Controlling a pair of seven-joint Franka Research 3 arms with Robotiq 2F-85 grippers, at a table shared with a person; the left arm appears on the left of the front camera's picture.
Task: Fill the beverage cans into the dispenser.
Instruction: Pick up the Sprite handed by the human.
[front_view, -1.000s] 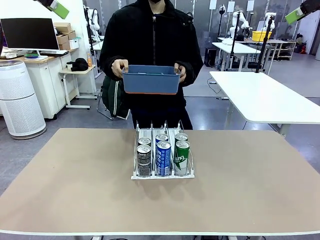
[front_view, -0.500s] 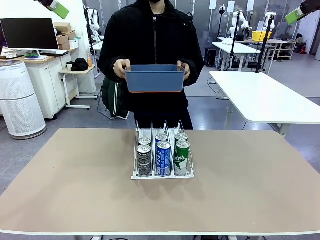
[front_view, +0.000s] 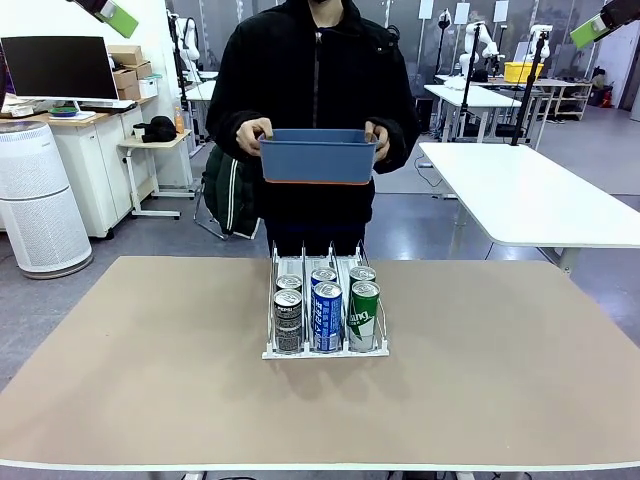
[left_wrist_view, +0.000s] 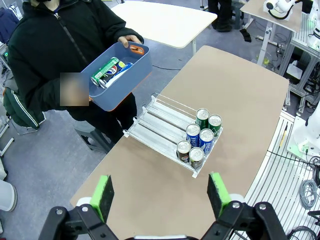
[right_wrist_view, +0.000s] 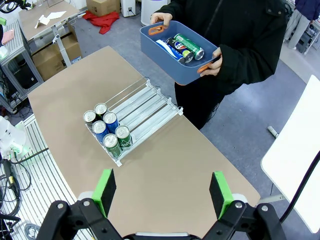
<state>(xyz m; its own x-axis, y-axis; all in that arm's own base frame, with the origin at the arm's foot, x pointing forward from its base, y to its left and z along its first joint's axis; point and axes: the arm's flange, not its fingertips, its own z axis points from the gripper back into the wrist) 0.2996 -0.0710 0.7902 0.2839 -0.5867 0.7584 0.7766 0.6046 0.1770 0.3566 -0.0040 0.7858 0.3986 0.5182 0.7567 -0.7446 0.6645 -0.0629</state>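
The dispenser (front_view: 303, 264) stands mid-table with several beverage cans in its near end: a black (front_view: 288, 322), a blue (front_view: 327, 318) and a green one (front_view: 364, 316) in front. Its far lanes (left_wrist_view: 159, 119) (right_wrist_view: 141, 103) are bare. A person at the far side holds a blue tub (front_view: 318, 158) with more cans (left_wrist_view: 110, 70) (right_wrist_view: 180, 47) lying in it. My left gripper (left_wrist_view: 160, 195) and right gripper (right_wrist_view: 162, 192) hang open high above the table, holding nothing. Their green pads (front_view: 117, 17) (front_view: 590, 31) peek in at the top corners of the front view.
The tan table (front_view: 150, 380) spreads wide on both sides of the dispenser. Behind the person are a white table (front_view: 530, 195), an air purifier (front_view: 38, 200) and a desk with a monitor (front_view: 58, 66).
The person has shifted the blue tub a little to the right and squared up behind the dispenser. Both arms and the cans in the rack stayed still.
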